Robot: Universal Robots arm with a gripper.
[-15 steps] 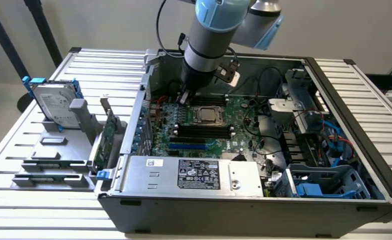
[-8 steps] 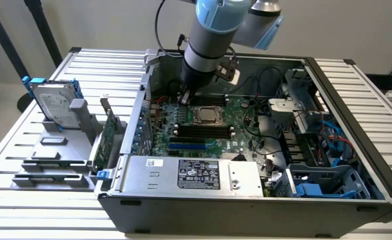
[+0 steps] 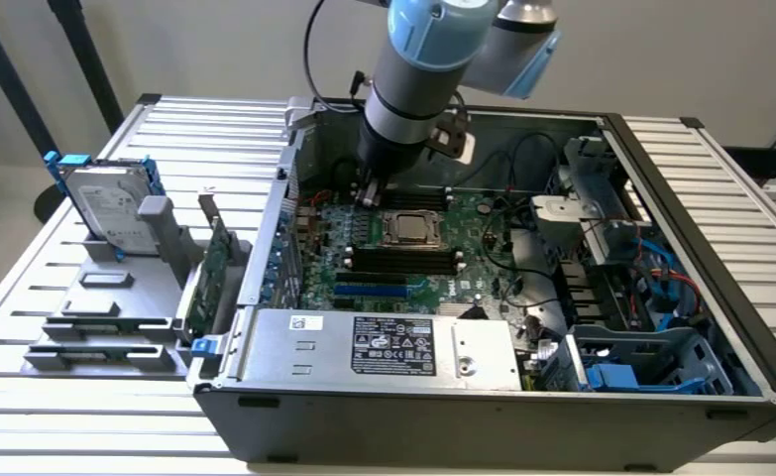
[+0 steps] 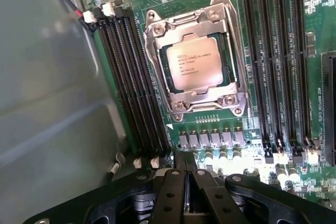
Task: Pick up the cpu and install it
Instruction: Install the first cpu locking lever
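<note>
Silver-topped cpu [image 4: 198, 64] sits flat in its socket, printed text legible.

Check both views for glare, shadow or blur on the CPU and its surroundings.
Wrist view: the square silver-topped CPU in its metal socket frame is evenly lit, its printing visible but soft; the grey case wall beside it is blurred with pale streaky reflections; the black end effector sits dark in the foreground. Exterior view: light is even, and the CPU shows mild sheen.

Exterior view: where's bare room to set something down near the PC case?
Bare slatted table on the exterior view's right of the PC case, and behind the hard drive. Crowded: the motherboard around the cpu, under the shut gripper.
</note>
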